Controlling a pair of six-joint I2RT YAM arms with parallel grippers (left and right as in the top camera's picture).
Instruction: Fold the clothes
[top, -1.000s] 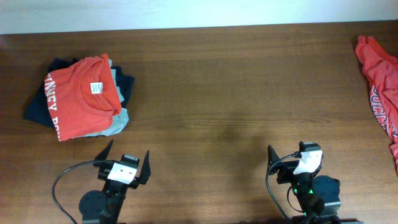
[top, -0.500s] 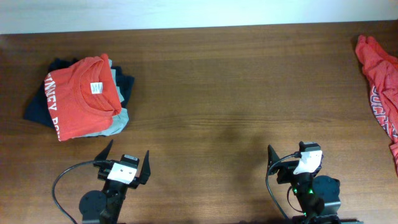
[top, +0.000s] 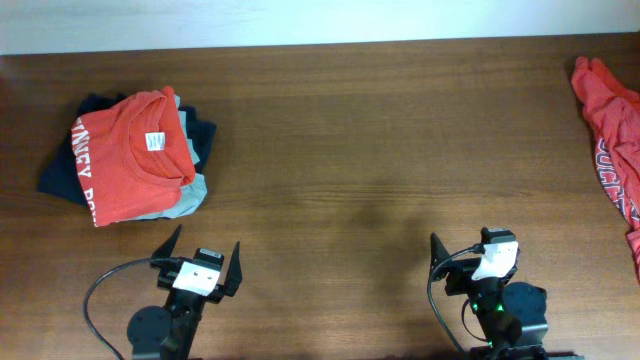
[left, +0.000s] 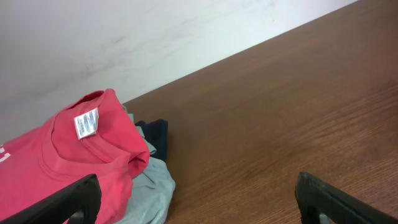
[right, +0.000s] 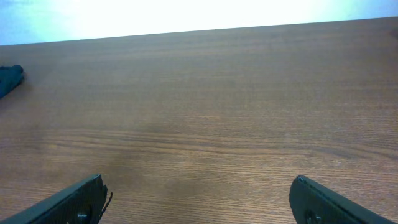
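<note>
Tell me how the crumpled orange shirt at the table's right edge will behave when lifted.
Likely floppy: the crumpled shirt lies in soft wrinkles, so it should drape from one pinch. Probably light, being thin fabric. Pushed, it would likely bunch rather than slide whole.

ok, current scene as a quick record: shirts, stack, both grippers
folded: orange-red heathered cotton T-shirt, white neck label facing up, on top of the left stack
under it: pale grey garment, navy garment
unfolded: second orange-red T-shirt with white lettering, crumpled at the table's right edge
left gripper: open, holding nothing, near the front edge
right gripper: open, holding nothing, near the front edge
surface: brown wooden table
to do: fold the right-hand shirt
</note>
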